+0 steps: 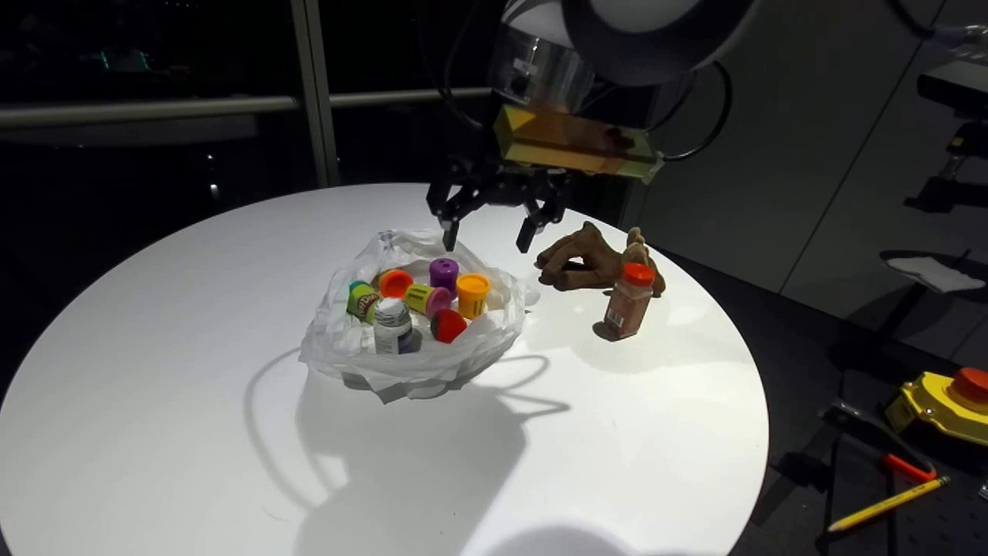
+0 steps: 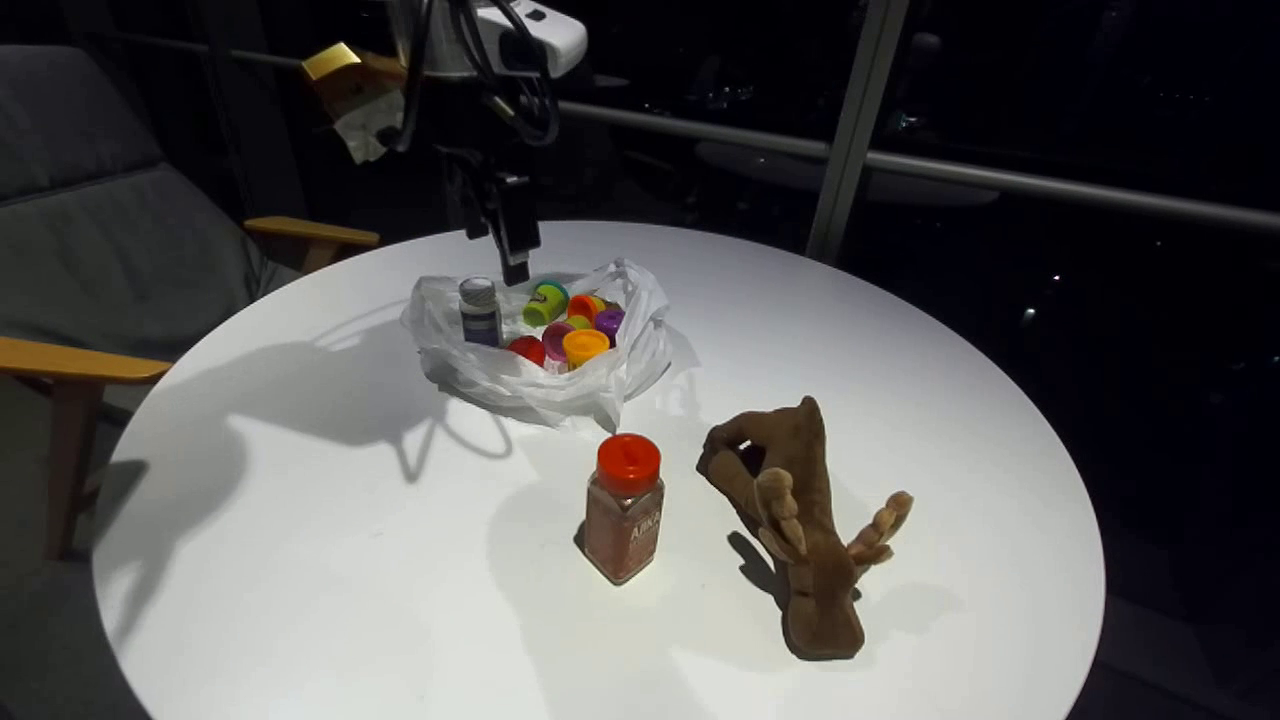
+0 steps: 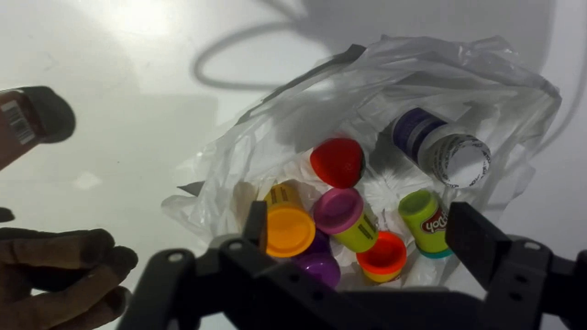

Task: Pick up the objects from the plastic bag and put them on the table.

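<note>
We log the end effector (image 1: 487, 239) as released: its two fingers stand well apart above the plastic bag (image 1: 340, 347). Whether a fingertip meets the film, we cannot tell. The bag sits on the round white surface (image 1: 154, 371), wrinkled and spread wide at the mouth.

Inside it we count seven objects. A grey-white bottle (image 3: 438, 146) with a purple-blue label stands upright in both exterior views. In the wrist view a red piece (image 3: 337, 162) lies near it. Just beside that, a pink-lidded tub (image 3: 346, 217) is tilted, between an orange tub (image 3: 290, 229) and a green tub (image 3: 422, 222) marked Play-Doh. We also note a purple tub (image 1: 444, 274) next to the orange one, and a red-orange-lidded tub (image 3: 381, 256).

Outside the bag, on the surface, we see a brown animal figure (image 2: 815, 515) with paler antlers and, near it, an upright red-lidded jar (image 2: 622, 530). In an exterior view we record an armchair (image 2: 90, 240).
</note>
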Motion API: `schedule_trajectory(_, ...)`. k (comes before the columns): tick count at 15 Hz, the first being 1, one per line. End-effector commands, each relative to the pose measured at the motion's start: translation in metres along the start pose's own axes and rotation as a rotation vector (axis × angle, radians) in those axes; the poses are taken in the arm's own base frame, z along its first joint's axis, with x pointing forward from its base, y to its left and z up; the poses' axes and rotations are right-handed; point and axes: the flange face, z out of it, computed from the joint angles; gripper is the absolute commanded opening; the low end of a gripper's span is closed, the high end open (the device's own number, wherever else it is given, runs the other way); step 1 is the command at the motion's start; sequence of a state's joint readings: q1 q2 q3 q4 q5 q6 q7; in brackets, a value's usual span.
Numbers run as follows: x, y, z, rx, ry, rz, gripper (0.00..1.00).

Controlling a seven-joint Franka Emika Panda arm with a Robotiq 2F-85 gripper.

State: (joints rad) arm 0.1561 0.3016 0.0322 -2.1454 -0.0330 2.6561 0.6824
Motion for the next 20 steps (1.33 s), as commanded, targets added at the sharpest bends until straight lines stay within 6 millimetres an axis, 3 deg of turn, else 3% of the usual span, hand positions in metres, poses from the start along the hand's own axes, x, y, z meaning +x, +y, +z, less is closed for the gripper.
schedule_trajectory(1, 0.021, -0.023, 0.029, -0.02, -0.026, 0.021, 1.0)
schedule_trajectory(6, 0.047, -0.021, 0.06, -0.096, -0.048, 0.067, 1.0)
schedule_trajectory(20, 0.095, -0.004, 0.107, -0.154, -0.132, 0.194, 1.0)
